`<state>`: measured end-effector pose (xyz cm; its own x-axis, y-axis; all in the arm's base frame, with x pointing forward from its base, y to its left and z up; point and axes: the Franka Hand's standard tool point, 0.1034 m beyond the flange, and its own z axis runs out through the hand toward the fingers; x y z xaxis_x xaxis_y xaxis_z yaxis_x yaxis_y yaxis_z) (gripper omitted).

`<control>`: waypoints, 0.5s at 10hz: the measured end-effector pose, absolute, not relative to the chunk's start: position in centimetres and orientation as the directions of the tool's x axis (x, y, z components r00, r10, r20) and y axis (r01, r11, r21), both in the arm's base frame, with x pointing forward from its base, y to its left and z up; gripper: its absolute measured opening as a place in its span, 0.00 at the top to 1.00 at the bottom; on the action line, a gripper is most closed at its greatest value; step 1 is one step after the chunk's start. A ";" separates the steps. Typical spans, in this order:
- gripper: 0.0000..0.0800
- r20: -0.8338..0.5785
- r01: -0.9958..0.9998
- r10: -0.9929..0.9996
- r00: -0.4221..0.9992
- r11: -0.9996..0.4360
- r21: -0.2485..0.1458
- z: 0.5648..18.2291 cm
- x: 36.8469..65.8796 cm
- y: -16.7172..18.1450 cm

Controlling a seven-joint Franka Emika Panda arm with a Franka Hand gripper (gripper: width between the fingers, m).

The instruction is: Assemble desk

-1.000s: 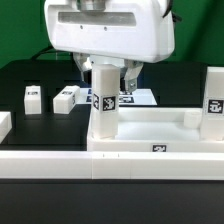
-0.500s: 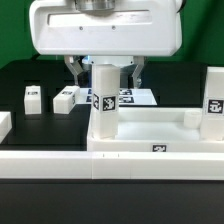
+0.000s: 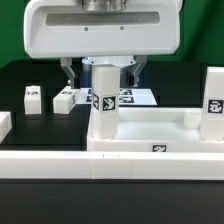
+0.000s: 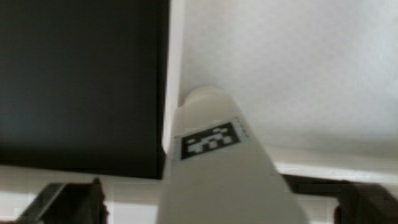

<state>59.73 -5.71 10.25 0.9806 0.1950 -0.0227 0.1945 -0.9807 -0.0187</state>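
The desk's tabletop point(image 3: 150, 128), a broad shallow white tray, lies on the black surface point(image 3: 25, 78) just below the end effector point(image 3: 102, 72) and stretches away to one side of it. It looks like stiff, light, slick plastic, likelier to slide than to flex. Directly beneath the end effector one leg point(image 3: 103, 105) stands upright at the tabletop's nearest corner, flanked by the spread fingers point(image 3: 70, 73), which do not visibly touch it; the end effector is released and holds nothing. The leg's square section offers flat opposite faces, so a firm pinch high on those, above its tag point(image 4: 214, 140), should hold without crushing. A second upright leg point(image 3: 214, 100) stands well apart. A loose leg point(image 3: 65, 99) and a farther loose leg point(image 3: 32, 97) lie off to the other side.
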 end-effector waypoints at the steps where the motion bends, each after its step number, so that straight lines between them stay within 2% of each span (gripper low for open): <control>1: 0.19 -0.022 0.261 0.261 0.965 -0.965 -0.020 10.2 59.7 -5.8; 2: 0.31 -0.021 0.297 0.297 0.955 -0.955 -0.021 10.2 59.7 -5.8; 3: 0.50 -0.021 0.282 0.283 0.959 -0.959 -0.021 10.2 59.7 -5.8; 4: 0.50 -0.021 0.283 0.283 0.959 -0.959 -0.021 10.2 59.7 -5.8; 5: 0.64 -0.021 0.283 0.283 0.959 -0.959 -0.021 10.2 59.7 -5.8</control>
